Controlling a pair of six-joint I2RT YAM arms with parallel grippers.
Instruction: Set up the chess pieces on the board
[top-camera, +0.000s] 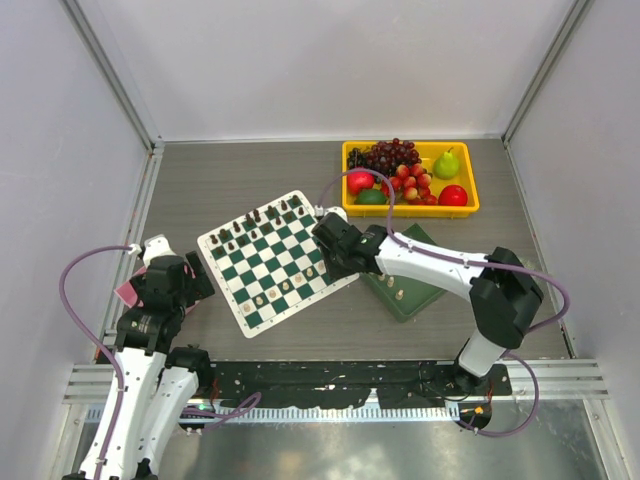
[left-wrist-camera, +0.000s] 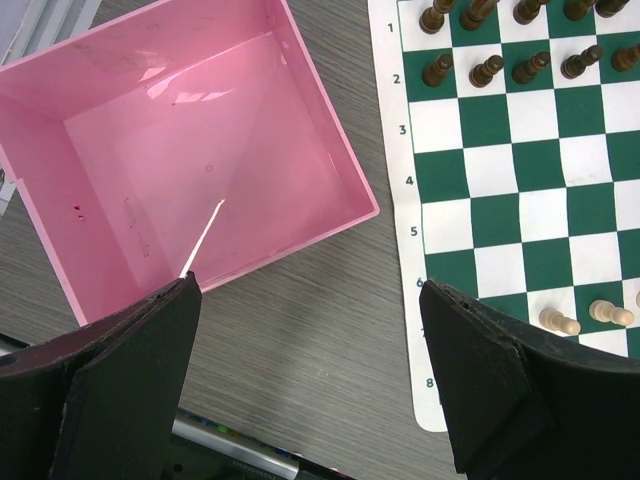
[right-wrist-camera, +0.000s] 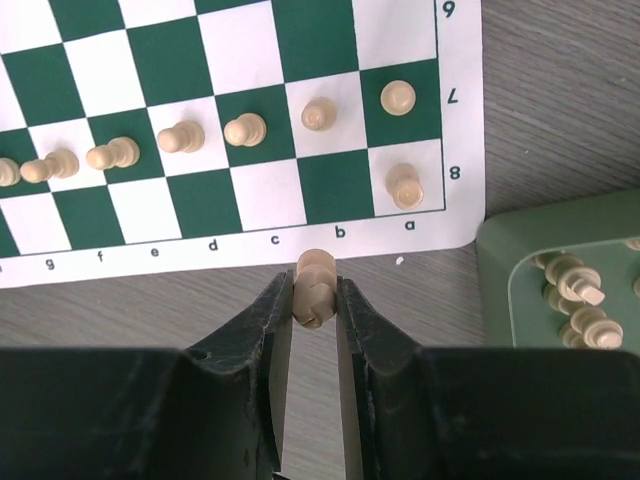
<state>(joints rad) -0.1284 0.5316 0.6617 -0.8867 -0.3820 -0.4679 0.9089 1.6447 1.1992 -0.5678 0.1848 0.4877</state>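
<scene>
Chess pieces (right-wrist-camera: 180, 137) in cream line row 7 of the board (right-wrist-camera: 340, 187) across the upper part of our right wrist view. Our right gripper (right-wrist-camera: 314, 300) pinches one cream piece (right-wrist-camera: 316, 268) at frame centre, just below the board's white border. Our left gripper (left-wrist-camera: 308, 300) hangs spread wide beside the pink box (left-wrist-camera: 300, 120) at upper left.

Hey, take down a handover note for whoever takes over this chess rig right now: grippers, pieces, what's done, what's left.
Right gripper: shut on a cream piece at the board edge, near column b.
Left gripper: open, empty, beside the pink box.
Done: dark pieces in two rows; cream pawns along row 7; one piece on a8.
Left: place the held piece, then the spare cream pieces in the green tray.
</scene>
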